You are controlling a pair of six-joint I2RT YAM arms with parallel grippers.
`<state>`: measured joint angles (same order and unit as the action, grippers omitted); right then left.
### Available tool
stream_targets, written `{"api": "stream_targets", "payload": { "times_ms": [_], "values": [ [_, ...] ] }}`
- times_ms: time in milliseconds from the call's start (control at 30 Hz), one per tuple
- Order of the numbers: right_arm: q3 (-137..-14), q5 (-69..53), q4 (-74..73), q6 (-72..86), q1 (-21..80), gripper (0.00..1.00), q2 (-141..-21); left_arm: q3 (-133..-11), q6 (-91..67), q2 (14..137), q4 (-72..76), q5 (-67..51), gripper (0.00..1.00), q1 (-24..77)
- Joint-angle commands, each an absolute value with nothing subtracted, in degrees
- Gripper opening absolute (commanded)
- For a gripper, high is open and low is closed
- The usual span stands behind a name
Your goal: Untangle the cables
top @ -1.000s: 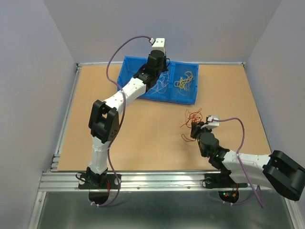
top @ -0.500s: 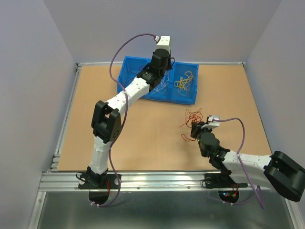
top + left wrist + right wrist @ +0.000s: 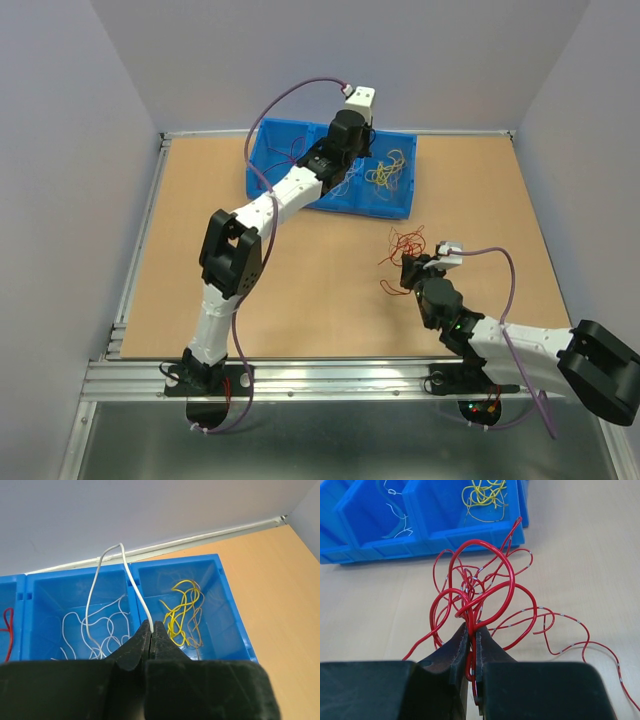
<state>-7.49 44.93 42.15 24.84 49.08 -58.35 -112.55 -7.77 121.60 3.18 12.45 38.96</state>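
Cables [image 3: 400, 245] show in three colours. One red tangle [image 3: 480, 590] of thin glossy loops trails onto the tan table [image 3: 300, 270]. The right gripper [image 3: 471, 640] is clenched on it, and its strands are too knotted to count. The left gripper [image 3: 151, 630] is clamped on one white wire [image 3: 107, 575] arching above the blue plastic bin [image 3: 227, 605]. Of three compartments, the middle holds white curls [image 3: 95, 627] and the right holds yellow wires [image 3: 182, 610]. The left is cut off, showing one red strand [image 3: 6, 630].
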Motion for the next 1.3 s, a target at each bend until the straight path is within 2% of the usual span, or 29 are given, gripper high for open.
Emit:
{"api": "stream_targets", "payload": {
  "times_ms": [0, 233, 633, 867, 1033, 1067, 1100, 1233, 1267],
  "values": [
    [-5.89, 45.26, 43.42, 24.43, 48.78, 0.01, -56.78, -115.84, -5.72, 122.61, 5.10, 12.04, 0.00, 39.55],
    [-5.80, 45.09, 43.33, 24.52, 48.69, 0.01, -56.86, -115.32, -4.22, 122.87, 5.01, 13.89, 0.00, 38.15],
    [-6.06, 45.17, 43.24, 24.61, 48.69, 0.01, -57.22, -108.02, -2.30, 125.33, 3.43, 1.33, 0.00, 28.92],
    [-6.94, 44.56, 43.24, 24.87, 48.69, 0.01, -58.71, -111.70, 2.45, 128.93, -2.35, -5.78, 0.00, 28.74],
    [-7.38, 44.56, 43.24, 24.96, 48.69, 0.01, -59.59, -115.40, 6.15, 129.82, -6.68, -10.28, 0.21, 28.83],
    [-7.38, 44.56, 43.24, 24.96, 48.69, 0.01, -59.50, -115.66, 7.54, 129.73, -7.98, -9.50, 0.31, 28.83],
    [-7.38, 44.47, 43.24, 24.96, 48.78, 0.01, -59.50, -116.10, 8.17, 129.81, -8.78, -9.49, 0.34, 28.83],
    [-7.03, 44.21, 43.33, 24.96, 48.69, 0.00, -58.89, -116.55, 10.98, 127.28, -12.22, -1.96, 0.48, 29.18],
    [-7.03, 44.12, 43.24, 24.96, 48.69, 0.01, -58.80, -113.85, 12.47, 124.48, -11.26, -0.98, 0.55, 29.35]
  ]
}}
